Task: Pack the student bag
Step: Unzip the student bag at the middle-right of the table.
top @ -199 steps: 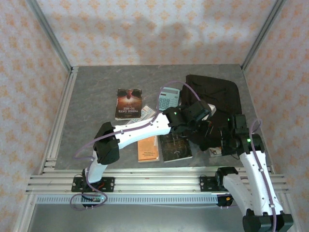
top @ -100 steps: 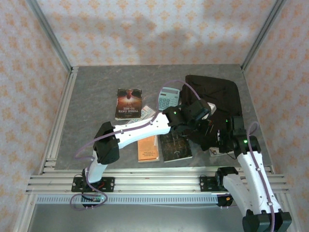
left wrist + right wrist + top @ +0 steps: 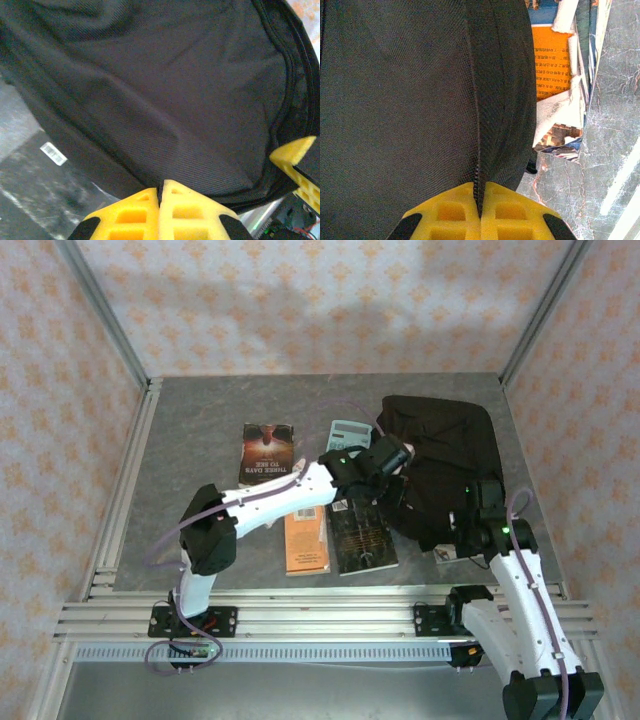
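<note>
Top external view had your loose things lying left of the bag: a red-covered book (image 3: 266, 453) farthest left on the table (image 3: 190, 430), then an orange book (image 3: 306, 545) and a dark book (image 3: 364, 540) side by side near the front, with a calculator (image 3: 348, 430) behind them. None of them was in the bag. Your left gripper (image 3: 161, 192) was clamped on the hem of the student bag (image 3: 452, 445), which lay slumped on the right of the table. Your right gripper (image 3: 480, 200) was pinched tight on its zipper seam at the near edge. I judged you were at the opening step. Next you needed to draw the two grips apart and upward so the mouth gaped before any book went in.
</note>
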You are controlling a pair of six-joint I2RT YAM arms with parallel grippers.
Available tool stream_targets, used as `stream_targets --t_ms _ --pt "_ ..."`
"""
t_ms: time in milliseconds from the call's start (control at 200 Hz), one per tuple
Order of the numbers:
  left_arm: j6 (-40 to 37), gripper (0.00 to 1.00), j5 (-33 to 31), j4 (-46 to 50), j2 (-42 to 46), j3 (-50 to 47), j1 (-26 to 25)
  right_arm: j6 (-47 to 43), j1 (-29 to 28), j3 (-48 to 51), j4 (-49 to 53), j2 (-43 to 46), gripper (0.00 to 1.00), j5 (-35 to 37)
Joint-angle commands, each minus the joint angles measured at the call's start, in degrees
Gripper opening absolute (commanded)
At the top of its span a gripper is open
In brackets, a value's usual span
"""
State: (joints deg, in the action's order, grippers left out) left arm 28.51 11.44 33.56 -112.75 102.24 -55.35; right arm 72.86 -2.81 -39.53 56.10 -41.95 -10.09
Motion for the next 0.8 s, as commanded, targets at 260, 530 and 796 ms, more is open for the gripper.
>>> stream_targets --t_ms 260,530,796 --pt "-3.8 0.0 -5.7 3.4 1.9 2.6 4.4 -9.3 0.3 -0.9 -0.3 -2.7 0.0 9.7" --pt "-6.1 0.0 -4.9 6.8 -3.9 10.3 6.2 -18.5 0.3 -2.2 -1.9 -4.4 0.04 15.7" --pt "-5.2 0.0 7.4 5.1 -7.0 13.8 5.9 -25.4 0.4 -8.8 -2.9 -5.1 0.58 5.6"
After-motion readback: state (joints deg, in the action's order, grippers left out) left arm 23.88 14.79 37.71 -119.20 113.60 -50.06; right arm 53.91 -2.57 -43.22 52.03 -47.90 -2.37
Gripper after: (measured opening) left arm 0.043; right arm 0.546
